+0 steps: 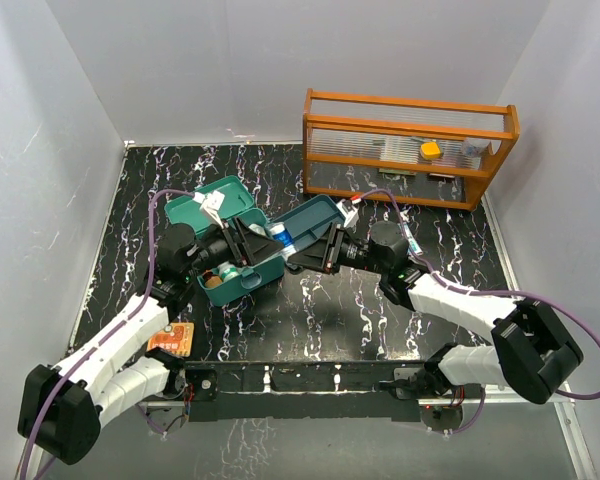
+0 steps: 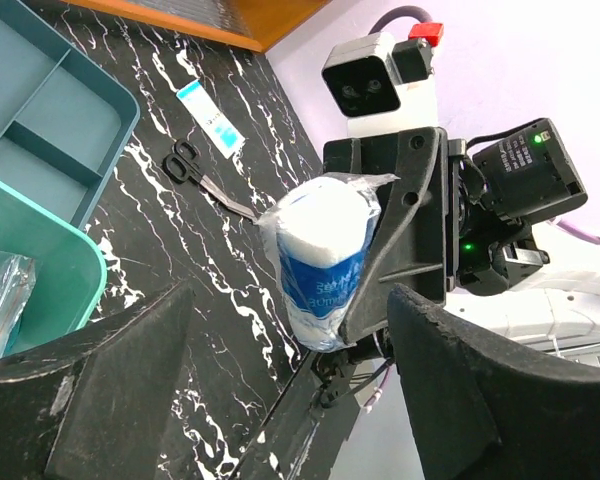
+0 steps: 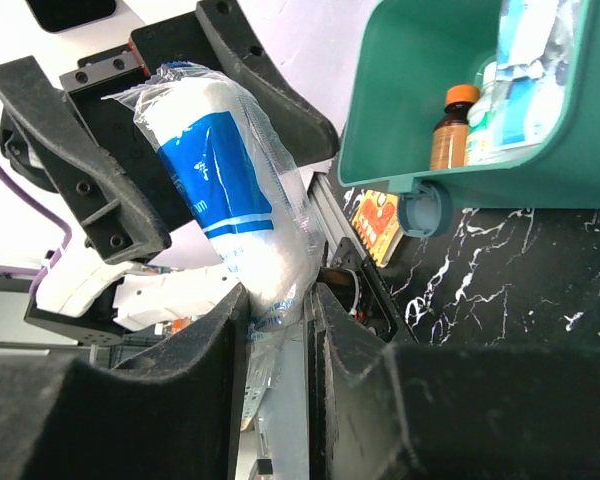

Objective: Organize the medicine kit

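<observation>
The teal medicine kit point(image 1: 235, 285) stands open at centre left, its lid point(image 1: 215, 205) behind it and its divided insert tray point(image 1: 315, 222) to the right. The tray point(image 2: 50, 130) and the box point(image 3: 430, 100), with bottles inside, also show in the wrist views. My right gripper point(image 1: 298, 245) point(image 3: 280, 300) is shut on a plastic-wrapped white and blue bandage roll point(image 1: 283, 240) point(image 3: 230, 190) and holds it up above the table. My left gripper point(image 1: 270, 243) point(image 2: 290, 300) is open, its fingers on either side of the roll point(image 2: 325, 260).
An orange wooden slatted rack point(image 1: 410, 145) stands at the back right. Black scissors point(image 2: 195, 170) and a white and blue sachet point(image 2: 212, 118) lie on the black marbled table beyond the tray. An orange packet point(image 1: 172, 340) lies near the left arm.
</observation>
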Motion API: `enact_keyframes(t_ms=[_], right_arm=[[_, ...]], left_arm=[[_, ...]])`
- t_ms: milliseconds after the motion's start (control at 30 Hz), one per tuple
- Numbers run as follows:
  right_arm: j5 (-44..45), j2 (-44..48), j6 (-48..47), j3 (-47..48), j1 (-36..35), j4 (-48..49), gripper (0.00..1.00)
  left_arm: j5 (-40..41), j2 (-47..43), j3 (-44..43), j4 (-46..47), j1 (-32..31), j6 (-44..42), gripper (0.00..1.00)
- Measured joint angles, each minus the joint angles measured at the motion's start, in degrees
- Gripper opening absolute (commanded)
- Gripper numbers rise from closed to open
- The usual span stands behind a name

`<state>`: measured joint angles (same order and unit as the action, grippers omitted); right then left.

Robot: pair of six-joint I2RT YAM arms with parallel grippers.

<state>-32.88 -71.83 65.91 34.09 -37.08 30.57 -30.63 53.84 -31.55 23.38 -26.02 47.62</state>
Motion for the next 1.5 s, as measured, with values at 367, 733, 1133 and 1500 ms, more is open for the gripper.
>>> enact_keyframes(t_ms=[367, 733, 1133, 1500], right_arm=[[-3.06, -2.8, 3.26, 0.52, -0.28, 5.99, 0.2], [-6.34, -4.68, 6.54, 0.74, -0.44, 10.54, 0.2], [-7.04, -4.83, 5.31, 1.16, -0.79, 10.58, 0.47], [1.53, 2.97, -8.76, 5.14, 2.03, -14.69, 0.59]], left_arm=[[-1.6, 0.57, 0.59, 6.75, 0.0, 4.61, 0.6], [-3.08, 1.05, 3.61, 13.22, 0.0, 7.28, 0.48], [-1.92, -2.16, 4.7, 13.92, -0.37, 2.38, 0.25], [5.46, -3.87, -11.61, -22.84, -0.33, -25.22, 0.27]])
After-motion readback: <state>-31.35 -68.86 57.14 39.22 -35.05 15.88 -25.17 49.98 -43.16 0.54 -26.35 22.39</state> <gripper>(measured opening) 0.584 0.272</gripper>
